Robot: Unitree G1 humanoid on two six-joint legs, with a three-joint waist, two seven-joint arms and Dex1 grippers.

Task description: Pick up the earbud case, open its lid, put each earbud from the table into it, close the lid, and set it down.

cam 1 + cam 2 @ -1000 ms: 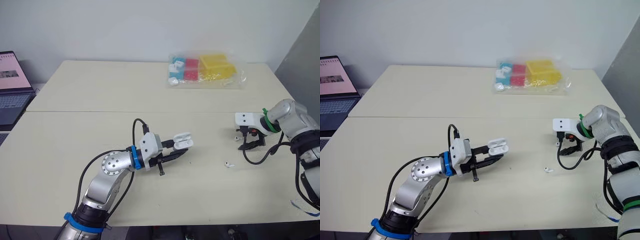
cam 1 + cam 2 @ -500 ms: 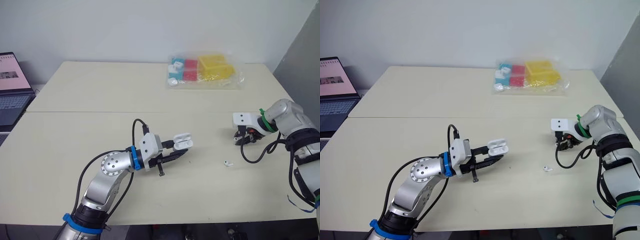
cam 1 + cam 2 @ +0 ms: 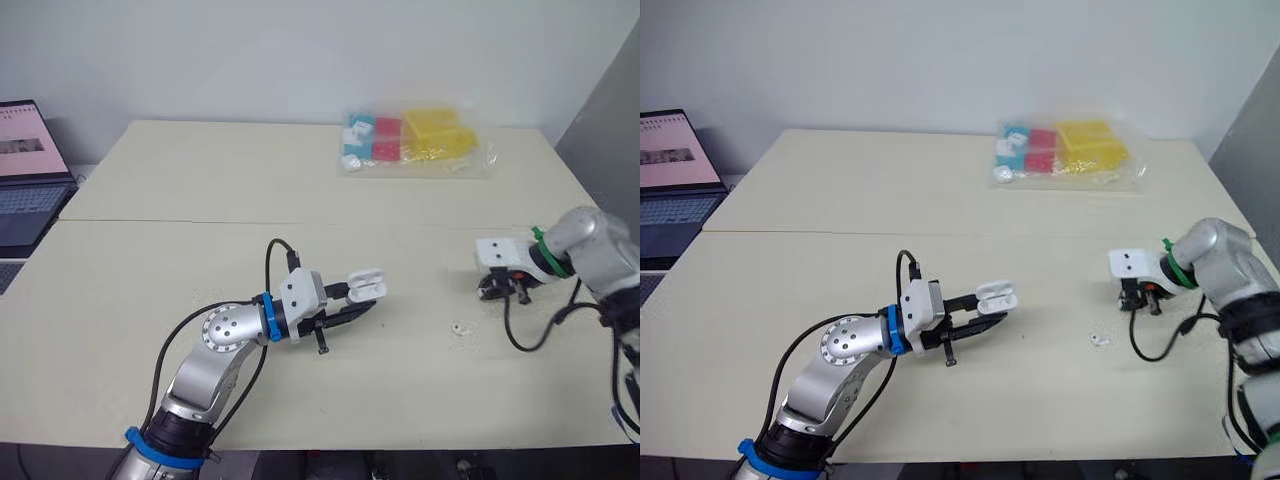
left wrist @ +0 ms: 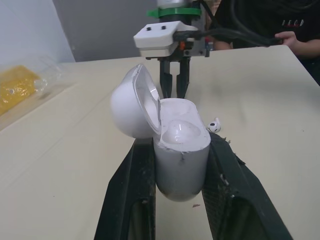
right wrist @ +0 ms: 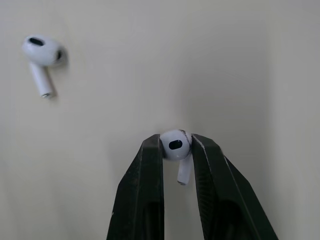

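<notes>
My left gripper (image 3: 358,299) is shut on the white earbud case (image 3: 367,285), holding it above the table with its lid (image 4: 131,106) swung open. In the left wrist view the case (image 4: 181,147) sits between both fingers. At the table's right side my right gripper (image 3: 497,291) points down at the tabletop. The right wrist view has that gripper (image 5: 176,141) shut on one white earbud (image 5: 174,146), stem hanging down. A second earbud (image 3: 459,327) lies loose on the table between the two grippers.
A clear bag of yellow, red and blue blocks (image 3: 412,141) lies at the back of the table. A laptop (image 3: 27,180) stands off the left edge. My right arm's black cable (image 3: 530,335) loops over the table. A person's hand (image 4: 295,39) rests at the right edge.
My right gripper went from open to shut on an earbud at the table's right side. The left gripper with the open case has stayed put. The camera shifted slightly.
</notes>
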